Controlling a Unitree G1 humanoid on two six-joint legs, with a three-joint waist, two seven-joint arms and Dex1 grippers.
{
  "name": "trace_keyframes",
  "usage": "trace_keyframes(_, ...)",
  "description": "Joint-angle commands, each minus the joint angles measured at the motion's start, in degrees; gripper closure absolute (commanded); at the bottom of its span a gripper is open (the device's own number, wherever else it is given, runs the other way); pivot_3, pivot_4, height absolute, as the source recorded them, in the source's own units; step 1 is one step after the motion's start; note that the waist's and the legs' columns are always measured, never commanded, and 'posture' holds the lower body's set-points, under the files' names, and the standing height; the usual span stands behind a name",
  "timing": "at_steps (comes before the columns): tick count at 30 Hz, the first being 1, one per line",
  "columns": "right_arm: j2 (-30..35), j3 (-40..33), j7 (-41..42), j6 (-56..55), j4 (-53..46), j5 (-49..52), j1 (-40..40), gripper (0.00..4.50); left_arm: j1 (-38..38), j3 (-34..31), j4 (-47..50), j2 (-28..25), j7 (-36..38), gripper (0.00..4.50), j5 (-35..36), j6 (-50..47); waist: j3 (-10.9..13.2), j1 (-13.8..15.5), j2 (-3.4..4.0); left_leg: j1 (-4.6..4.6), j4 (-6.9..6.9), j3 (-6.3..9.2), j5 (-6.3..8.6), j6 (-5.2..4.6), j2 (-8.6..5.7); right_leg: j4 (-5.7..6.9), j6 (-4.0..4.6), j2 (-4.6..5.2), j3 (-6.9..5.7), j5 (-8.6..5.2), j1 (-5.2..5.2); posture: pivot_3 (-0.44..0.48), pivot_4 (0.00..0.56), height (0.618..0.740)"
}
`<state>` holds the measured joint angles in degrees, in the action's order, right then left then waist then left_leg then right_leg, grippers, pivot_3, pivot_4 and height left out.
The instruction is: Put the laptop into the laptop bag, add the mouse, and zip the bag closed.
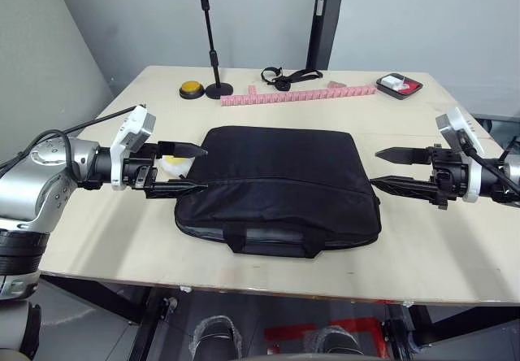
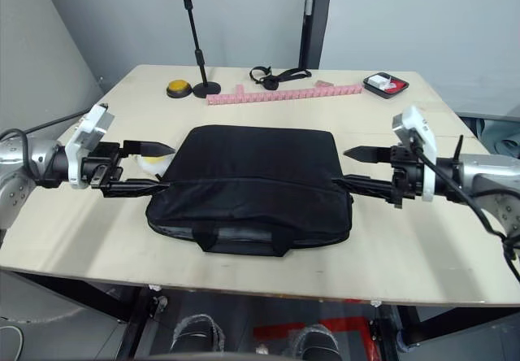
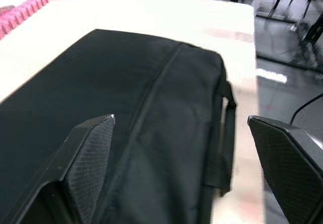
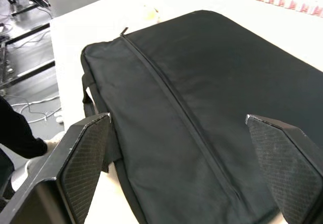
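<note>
Laptop bag (image 1: 280, 184) flat at centre of table (image 1: 122, 239), handles toward near edge, zipper line running across top looks shut as far as visible. No laptop or mouse out on table; probably inside already, can't confirm. White-and-yellow round item (image 1: 175, 163) just beside bag's left end, likely tape measure, not mouse.

Left gripper (image 1: 192, 167) at bag's left end, spread wide, holding nothing; lower finger near or touching bag edge. Right gripper (image 1: 382, 168) at right end, also spread wide, empty.

Judged approx. done or in last step; 2 grippers flank bag w/o grasp. Left to check: zip fully closed at both ends.
</note>
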<state>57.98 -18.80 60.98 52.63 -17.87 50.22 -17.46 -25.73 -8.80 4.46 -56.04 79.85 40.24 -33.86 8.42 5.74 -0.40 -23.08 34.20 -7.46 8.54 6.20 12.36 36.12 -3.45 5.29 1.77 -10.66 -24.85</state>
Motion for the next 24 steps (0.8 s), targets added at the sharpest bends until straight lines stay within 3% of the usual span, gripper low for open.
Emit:
trace_keyframes(1,0.01,0.16,-0.74,0.47,-2.35,1.58,-1.17,0.0,2.14,-4.66,2.68,-2.06,0.32,0.06,1.56,-0.05,0.0,-0.07,0.0,0.0,0.0,0.0,0.0,0.0,0.0,-0.01,0.0,0.0,0.0,0.0,0.0,0.0,0.15,0.739)
trace_keyframes(9,0.3,5.85,0.24,2.07,-4.91,2.05,-2.16,0.0,8.34,-6.63,8.17,-3.06,1.5,0.06,1.28,1.65,0.0,-0.05,0.0,0.01,-0.03,0.01,0.0,0.01,0.01,-0.02,-0.01,0.0,-0.01,0.0,0.01,0.0,0.15,0.739)
trace_keyframes(15,3.14,8.26,5.2,1.98,-7.25,1.65,1.64,1.88,8.02,-3.48,16.23,-2.03,2.35,0.0,4.65,0.31,-0.01,0.29,0.0,-0.03,-0.03,0.02,0.01,0.0,-0.03,-0.08,0.0,0.03,-0.02,-0.01,0.02,0.0,0.15,0.739)
trace_keyframes(22,3.13,14.1,2.17,0.99,-9.48,-4.2,6.55,4.3,4.93,0.74,19.12,-1.21,3.28,0.0,6.34,-0.33,-0.03,-0.15,-0.01,0.04,-0.04,0.0,0.0,0.01,0.0,-0.01,-0.01,0.0,0.01,-0.01,0.01,0.0,0.15,0.739)
trace_keyframes(24,1.19,17.18,-2.28,0.92,-8.58,-8.07,6.43,4.43,3.52,2.16,18.97,-1.0,3.8,0.0,6.2,-0.35,-0.06,-0.15,-0.01,0.06,-0.04,0.01,0.0,0.01,0.0,-0.01,-0.01,0.0,0.01,-0.01,0.04,0.0,0.15,0.739)
